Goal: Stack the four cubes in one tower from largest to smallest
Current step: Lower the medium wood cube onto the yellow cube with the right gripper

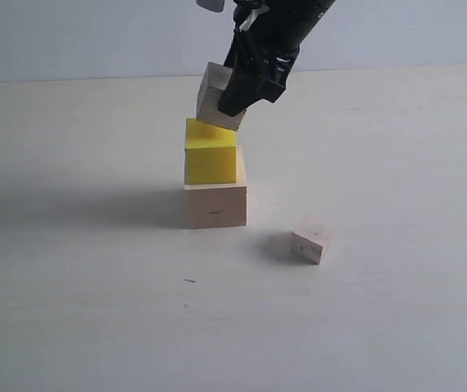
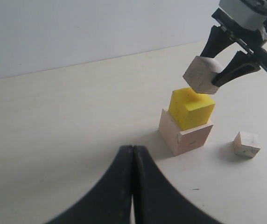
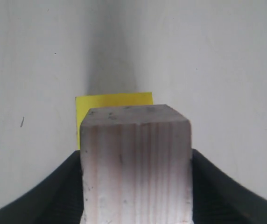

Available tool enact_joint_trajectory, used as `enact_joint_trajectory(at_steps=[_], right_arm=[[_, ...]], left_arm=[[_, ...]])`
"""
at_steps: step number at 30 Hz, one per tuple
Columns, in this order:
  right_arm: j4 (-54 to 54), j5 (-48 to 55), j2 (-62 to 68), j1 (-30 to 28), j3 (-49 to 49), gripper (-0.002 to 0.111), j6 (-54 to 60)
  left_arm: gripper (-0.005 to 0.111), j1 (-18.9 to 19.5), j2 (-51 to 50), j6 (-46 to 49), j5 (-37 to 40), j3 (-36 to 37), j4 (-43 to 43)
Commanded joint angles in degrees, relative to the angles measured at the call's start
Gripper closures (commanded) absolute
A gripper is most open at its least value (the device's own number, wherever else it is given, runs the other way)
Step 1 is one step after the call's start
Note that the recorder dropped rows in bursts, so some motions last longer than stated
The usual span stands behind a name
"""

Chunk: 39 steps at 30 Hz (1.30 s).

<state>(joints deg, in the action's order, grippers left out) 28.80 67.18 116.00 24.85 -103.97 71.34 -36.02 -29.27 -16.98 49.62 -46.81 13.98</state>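
Two levels of the tower are up: the large pale wood cube [image 1: 215, 206] sits on the table [image 1: 95, 310] with the yellow cube [image 1: 211, 155] resting on it, set toward one side rather than centred. The third level is in hand. The right end effector [image 2: 210, 71] clamps the small wood cube [image 1: 211, 102] between its fingers and holds it tilted right over the yellow cube, so close that I cannot tell whether its lower edge touches yet. It is not set down or released. The smallest wood cube [image 1: 311, 241] lies on the table beside the stack, apart from it and untouched, so two placements remain. The left end effector [image 2: 132, 186] is closed on nothing and hangs well back from the stack.
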Motion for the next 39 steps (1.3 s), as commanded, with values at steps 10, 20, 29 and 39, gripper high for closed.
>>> enact_joint_trajectory(at_steps=[10,20,29,39], right_arm=[[-3.8,-2.9,0.1,1.8,-0.6,0.108,-2.4],[-1.9,-3.0,0.7,1.8,-0.6,0.108,-2.4],[-1.9,-3.0,1.0,1.8,-0.6,0.108,-2.3],[-1.9,-3.1,1.0,1.8,-0.6,0.108,-2.1]], left_arm=[[0.107,0.1,-0.2,0.2,-0.5,0.2,0.4],[0.107,0.1,-0.2,0.2,-0.5,0.2,0.4],[0.107,0.1,-0.2,0.2,-0.5,0.2,0.4],[0.107,0.1,-0.2,0.3,0.0,0.2,0.4]])
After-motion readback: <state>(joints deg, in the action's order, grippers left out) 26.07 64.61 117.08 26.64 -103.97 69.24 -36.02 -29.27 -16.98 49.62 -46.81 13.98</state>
